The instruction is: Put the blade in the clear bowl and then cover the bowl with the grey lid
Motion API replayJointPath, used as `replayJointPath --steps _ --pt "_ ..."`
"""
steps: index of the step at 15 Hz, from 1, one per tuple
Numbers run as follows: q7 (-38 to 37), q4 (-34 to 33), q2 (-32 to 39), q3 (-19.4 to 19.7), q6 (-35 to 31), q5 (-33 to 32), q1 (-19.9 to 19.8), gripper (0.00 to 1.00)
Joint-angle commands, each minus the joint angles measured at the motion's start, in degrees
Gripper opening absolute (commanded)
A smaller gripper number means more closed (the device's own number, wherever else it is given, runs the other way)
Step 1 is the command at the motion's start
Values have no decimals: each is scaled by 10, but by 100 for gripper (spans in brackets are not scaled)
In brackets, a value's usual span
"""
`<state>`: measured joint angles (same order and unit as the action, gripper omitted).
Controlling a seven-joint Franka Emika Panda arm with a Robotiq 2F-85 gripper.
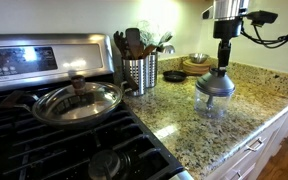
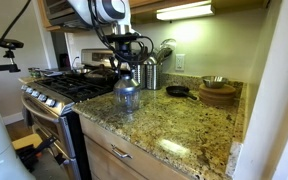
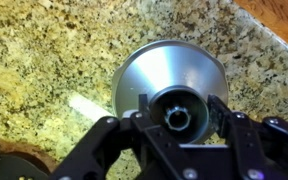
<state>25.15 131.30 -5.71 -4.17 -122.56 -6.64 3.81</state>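
Two fingers (image 3: 221, 112) of the end effector (image 3: 177, 116) clamp the knob of the grey lid (image 3: 169, 68), directly beneath it. That lid sits on the clear bowl (image 1: 212, 104) on the countertop (image 1: 256, 90); the bowl's contents are visible.

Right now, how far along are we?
Done: lid looks seated on the bowl. The blade is visible inside.
In hand: gripper appears closed on the lid from above.
Left: release, lift away, and confirm the lid sits flush.
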Motion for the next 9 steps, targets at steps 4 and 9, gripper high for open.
replayJointPath --steps 4,9 --pt "13 19 36 4 -43 -35 1 85" --pt "1 25 43 4 -47 -58 -1 100"
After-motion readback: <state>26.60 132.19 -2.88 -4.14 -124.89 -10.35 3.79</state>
